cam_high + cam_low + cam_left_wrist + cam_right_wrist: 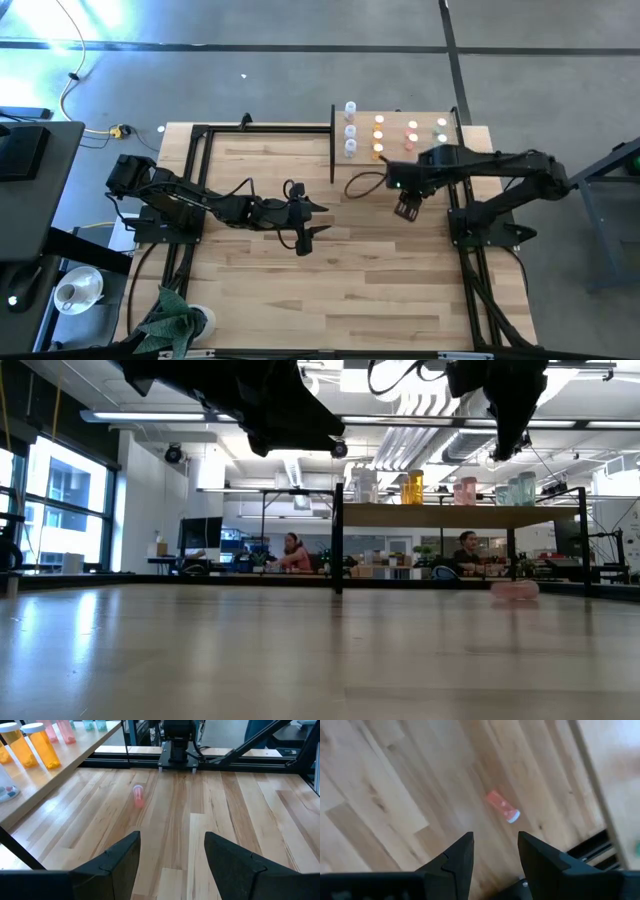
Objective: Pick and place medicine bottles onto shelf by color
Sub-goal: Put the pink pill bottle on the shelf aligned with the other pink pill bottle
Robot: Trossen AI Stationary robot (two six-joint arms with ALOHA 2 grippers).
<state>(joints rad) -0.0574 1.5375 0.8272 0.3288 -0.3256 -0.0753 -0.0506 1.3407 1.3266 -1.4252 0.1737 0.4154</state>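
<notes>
A pink-red bottle (502, 806) lies on its side on the tabletop, in front of the shelf; it also shows in the left wrist view (138, 796) and the low view (515, 590). My right gripper (495, 837) hangs open above it, fingers pointing down, touching nothing. In the high view my right gripper (406, 210) hides the bottle. The shelf (395, 150) at the far side carries upright clear-white (350, 127), orange (379, 135), pink (412, 132) and green (441, 130) bottles. My left gripper (318, 220) is open and empty over the table's middle, facing the right arm.
A black post (332, 140) edges the shelf's left side. A dark cable (362, 184) loops in the air beside my right gripper. A green cloth (170, 315) and a white cup (78, 290) lie off the near left corner. People sit in the room beyond (295, 552).
</notes>
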